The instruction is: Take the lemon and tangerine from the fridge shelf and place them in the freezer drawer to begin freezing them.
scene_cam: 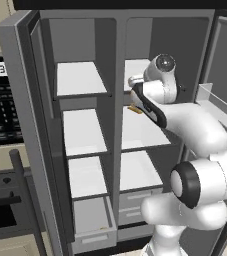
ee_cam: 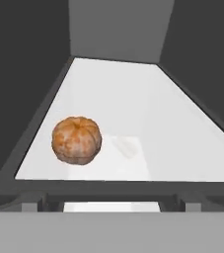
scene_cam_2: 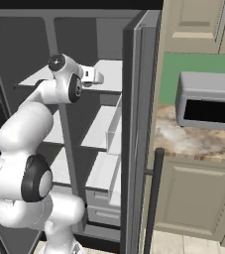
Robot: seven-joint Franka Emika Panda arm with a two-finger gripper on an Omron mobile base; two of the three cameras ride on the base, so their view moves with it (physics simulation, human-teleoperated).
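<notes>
Round orange-brown tangerine [ee_cam: 77, 140] sits on your white fridge shelf [ee_cam: 172, 128], ungrabbed; gripper [scene_cam_2: 95, 76] jaws apart, empty. Freezing begun.

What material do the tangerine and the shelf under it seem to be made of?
The tangerine looks like matte, dimpled orange peel with segment grooves running from its top. The shelf looks like smooth white plastic or frosted glass, I cannot tell which; it shows a faint sheen.
</notes>
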